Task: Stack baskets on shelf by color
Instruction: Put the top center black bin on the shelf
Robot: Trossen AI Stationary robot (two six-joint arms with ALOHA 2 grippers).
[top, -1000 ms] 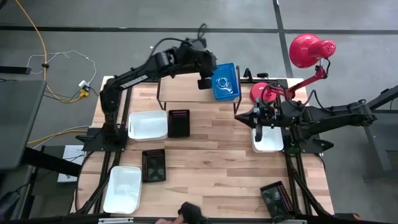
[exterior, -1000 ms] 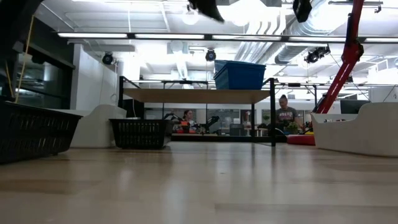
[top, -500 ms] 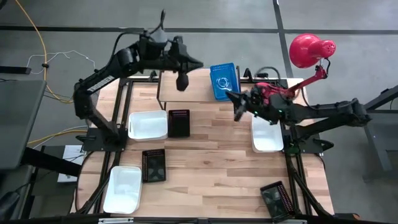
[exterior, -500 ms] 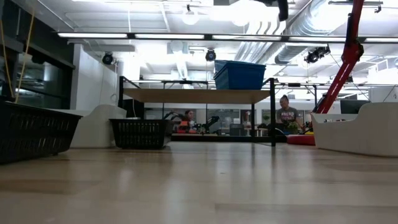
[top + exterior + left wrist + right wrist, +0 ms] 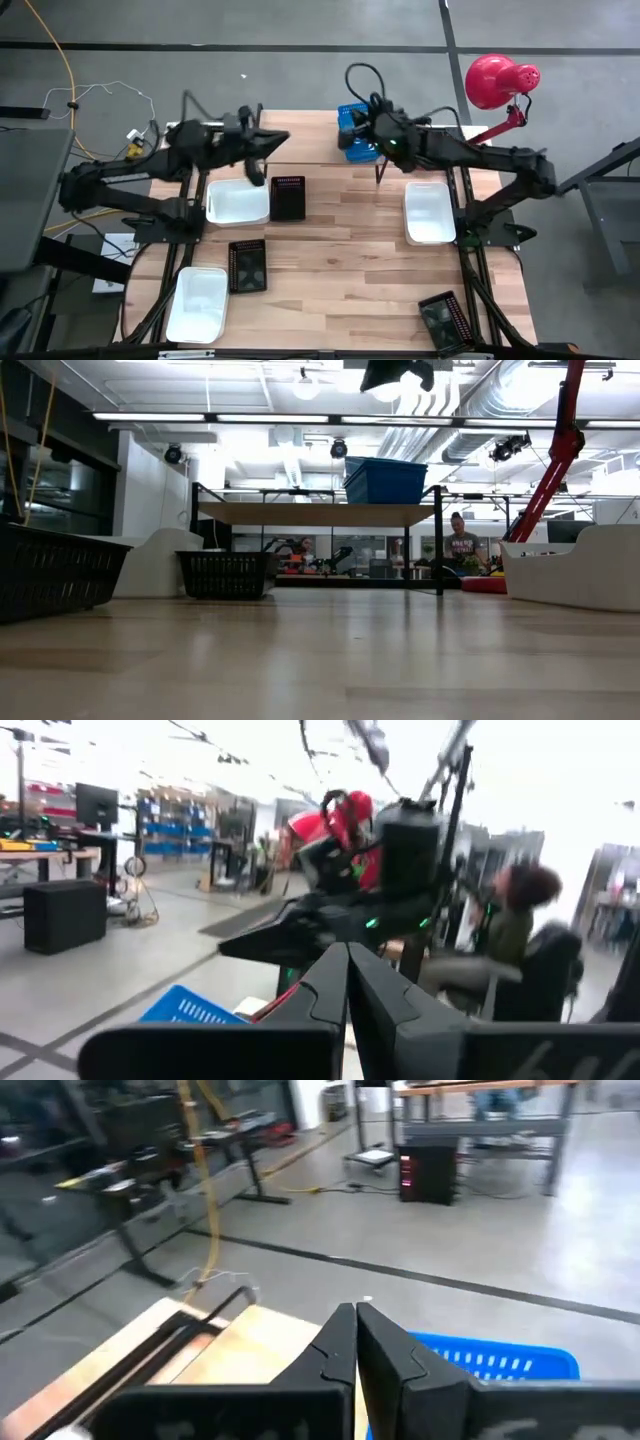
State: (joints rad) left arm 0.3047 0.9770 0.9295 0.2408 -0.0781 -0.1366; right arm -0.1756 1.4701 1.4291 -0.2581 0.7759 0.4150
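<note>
A blue basket [image 5: 347, 140] stands on the right end of the shelf [image 5: 305, 140], as the low view also shows with the blue basket [image 5: 385, 480] on the shelf [image 5: 320, 513]. My right gripper [image 5: 358, 128] hovers shut over it; in its wrist view the shut gripper [image 5: 355, 1330] stands above the blue basket [image 5: 500, 1360]. My left gripper [image 5: 283, 138] is shut above the shelf's left part, pointing level toward the right arm, with nothing in it [image 5: 347, 980]. White baskets [image 5: 238, 200] [image 5: 430, 212] [image 5: 197, 303] and black baskets [image 5: 288, 197] [image 5: 247, 265] [image 5: 443, 318] rest on the table.
A red lamp [image 5: 498, 80] stands at the far right corner. Bare wood lies in the table's middle [image 5: 345, 260]. People sit at desks in the room beyond the table [image 5: 460, 540].
My left gripper has drawn back from the blue basket toward the table's left edge, and has risen a little. My right gripper has swung from above the right white basket toward the far edge, over the blue basket. A hand at the near edge is gone.
</note>
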